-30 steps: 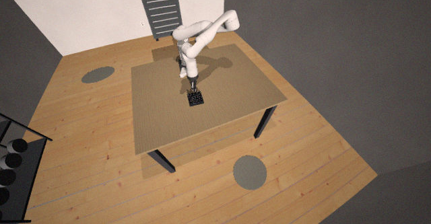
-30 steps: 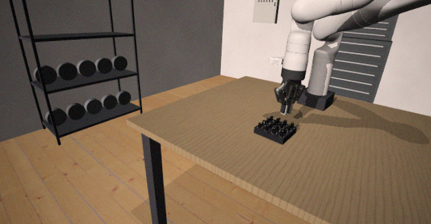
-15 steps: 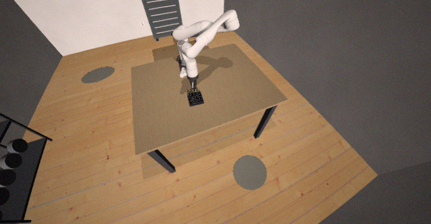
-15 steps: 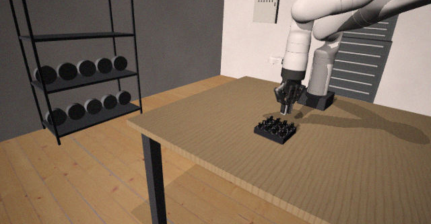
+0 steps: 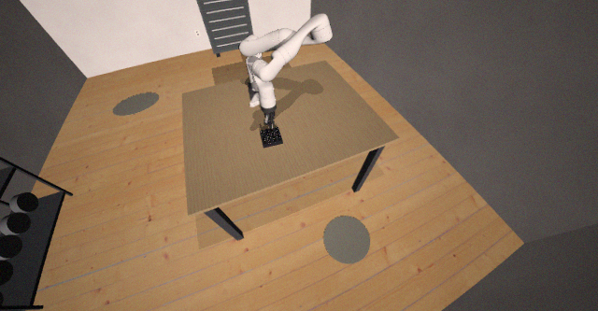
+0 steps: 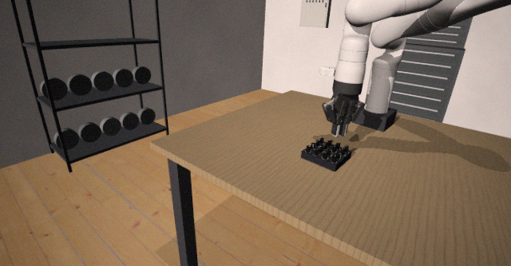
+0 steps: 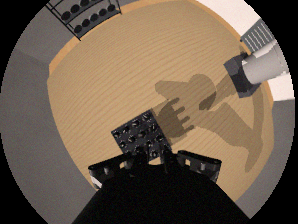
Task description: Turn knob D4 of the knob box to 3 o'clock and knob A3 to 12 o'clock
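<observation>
Hand released, narrowly parted, near knob box, knob lines too small to read

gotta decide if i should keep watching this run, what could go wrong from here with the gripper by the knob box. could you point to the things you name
The gripper [image 5: 269, 125] [image 6: 341, 134] hangs low over one edge of the knob box [image 5: 271, 137] [image 6: 328, 156] [image 7: 141, 134], so coming down slightly off could nudge or tip the box. The knobs stand close together, so its fingers might brush a neighbour and turn it off its mark.
</observation>
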You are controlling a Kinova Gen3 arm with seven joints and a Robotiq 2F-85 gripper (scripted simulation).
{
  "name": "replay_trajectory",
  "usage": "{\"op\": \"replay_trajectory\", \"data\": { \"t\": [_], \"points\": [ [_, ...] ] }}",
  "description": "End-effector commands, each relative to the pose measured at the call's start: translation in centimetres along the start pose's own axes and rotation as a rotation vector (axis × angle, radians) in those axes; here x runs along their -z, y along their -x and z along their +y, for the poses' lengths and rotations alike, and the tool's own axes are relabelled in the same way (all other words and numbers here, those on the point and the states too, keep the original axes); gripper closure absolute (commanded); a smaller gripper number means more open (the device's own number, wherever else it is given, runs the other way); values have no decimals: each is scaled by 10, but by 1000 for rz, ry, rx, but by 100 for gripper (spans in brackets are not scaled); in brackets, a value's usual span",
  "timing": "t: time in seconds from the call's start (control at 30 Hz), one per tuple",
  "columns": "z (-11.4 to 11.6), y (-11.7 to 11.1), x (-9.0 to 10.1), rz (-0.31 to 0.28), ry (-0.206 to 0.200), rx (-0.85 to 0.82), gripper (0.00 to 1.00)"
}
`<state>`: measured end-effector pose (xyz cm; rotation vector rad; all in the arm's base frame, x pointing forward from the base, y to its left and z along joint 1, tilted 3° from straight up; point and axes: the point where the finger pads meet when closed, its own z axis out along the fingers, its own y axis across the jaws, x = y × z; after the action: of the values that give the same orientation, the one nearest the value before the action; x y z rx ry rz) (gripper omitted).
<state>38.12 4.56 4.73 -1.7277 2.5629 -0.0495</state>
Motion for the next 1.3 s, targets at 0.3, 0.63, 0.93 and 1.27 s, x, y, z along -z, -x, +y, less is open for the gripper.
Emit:
{"op": "replay_trajectory", "data": {
  "t": [0.3, 0.63, 0.93, 1.27],
  "points": [
    [-14, 12, 5, -1, 2, -263, 81],
    [-28, 26, 10, -2, 1, -571, 81],
    [-34, 37, 13, 0, 12, -774, 81],
    [-42, 44, 16, 9, 8, -974, 81]
  ]
}}
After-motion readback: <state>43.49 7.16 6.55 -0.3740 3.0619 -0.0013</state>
